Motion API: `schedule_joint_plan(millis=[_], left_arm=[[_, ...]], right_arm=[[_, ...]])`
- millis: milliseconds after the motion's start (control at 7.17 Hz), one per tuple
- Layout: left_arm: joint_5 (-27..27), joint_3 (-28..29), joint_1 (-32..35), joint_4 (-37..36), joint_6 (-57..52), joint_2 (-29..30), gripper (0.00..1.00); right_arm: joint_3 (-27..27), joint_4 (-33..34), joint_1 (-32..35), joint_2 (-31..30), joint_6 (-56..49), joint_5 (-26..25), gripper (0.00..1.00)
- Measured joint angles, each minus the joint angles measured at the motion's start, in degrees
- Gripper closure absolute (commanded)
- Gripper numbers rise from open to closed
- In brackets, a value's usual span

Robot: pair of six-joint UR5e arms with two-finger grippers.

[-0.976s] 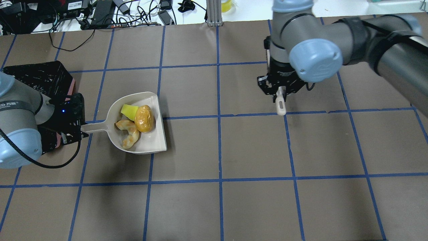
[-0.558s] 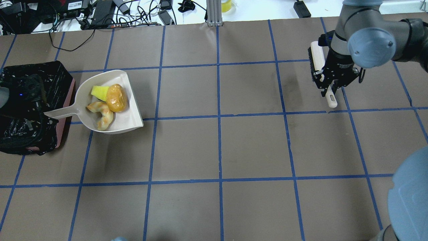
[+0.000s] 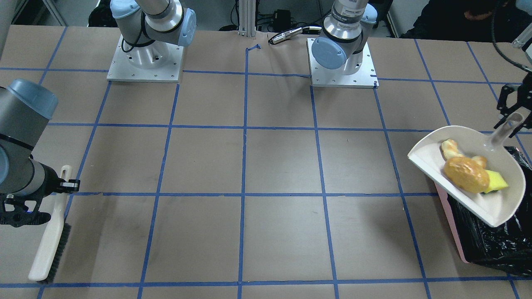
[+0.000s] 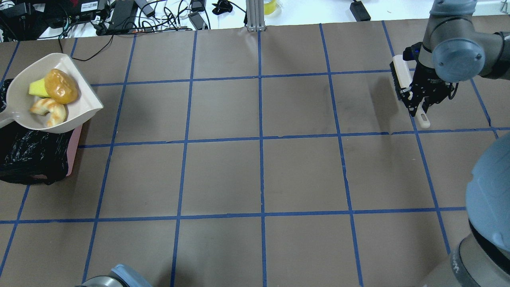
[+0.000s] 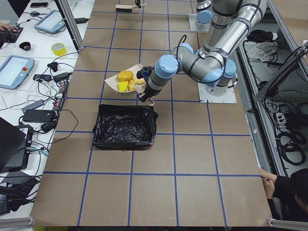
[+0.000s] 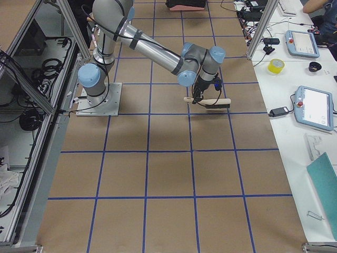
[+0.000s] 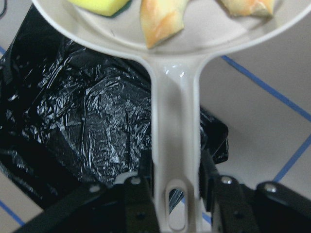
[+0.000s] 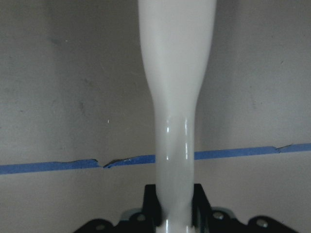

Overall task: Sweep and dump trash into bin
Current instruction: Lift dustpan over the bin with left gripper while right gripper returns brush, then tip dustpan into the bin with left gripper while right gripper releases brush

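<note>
At the far left of the overhead view the sweeping looks finished: all three pieces of trash lie in the beige dustpan (image 4: 85, 99) and none shows on the brown, blue-taped table (image 4: 259, 175). What is left, by my reading, is the dump itself, since the bin (image 4: 36, 155) holds nothing that can be seen but its own crinkled, glossy black liner inside pink sides. The left gripper (image 7: 176, 189) is clamped on the dustpan's handle near the hanging hole, one jaw on each side, and holds the pan raised off the table; it hangs at the bin's far end, though whether its straight lip is fully above the opening or partly past the pink wall is hard to judge from these angles. In the pan, the golden-brown wrinkled lump (image 4: 60, 85) sits touching the yellow-green wedge (image 4: 36, 88) toward the rounded back, and the curved tan croissant-like pastry (image 4: 50, 111) lies just beside them, nearer the handle. The pieces look glossy and firm, none spilling over the rim. The middle of the table carries only tape lines. At the far right, well apart from all this, the right gripper (image 4: 418, 101) is closed around the white handle of the brush (image 4: 399, 75), bristles turned toward the table's centre, taking no part in the tipping that remains
</note>
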State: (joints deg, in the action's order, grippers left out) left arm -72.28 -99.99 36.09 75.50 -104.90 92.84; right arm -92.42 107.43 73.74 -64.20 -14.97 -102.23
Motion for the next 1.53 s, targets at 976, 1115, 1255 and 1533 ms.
schedule_joint_plan(millis=[976, 1115, 1255, 1533], left_arm=[[-24.96, 18.95, -3.16, -2.03, -6.92, 12.28, 1.0], [-31.66, 19.28, 0.18, -4.7, -9.51, 12.45, 1.0], [-36.55, 19.21, 2.94, -7.84, -12.75, 12.54, 1.0], [-43.44, 18.58, 7.87, -13.75, -19.84, 12.22, 1.0]], right_arm=[[-0.39, 0.43, -0.71, 1.61, -1.05, -0.1, 0.23], [-0.28, 0.51, -0.69, 1.61, -0.96, 0.02, 0.22], [0.08, 1.14, -0.63, 1.39, -0.98, 0.23, 0.16], [2.56, 2.0, -0.49, -1.32, -1.71, 3.13, 0.0]])
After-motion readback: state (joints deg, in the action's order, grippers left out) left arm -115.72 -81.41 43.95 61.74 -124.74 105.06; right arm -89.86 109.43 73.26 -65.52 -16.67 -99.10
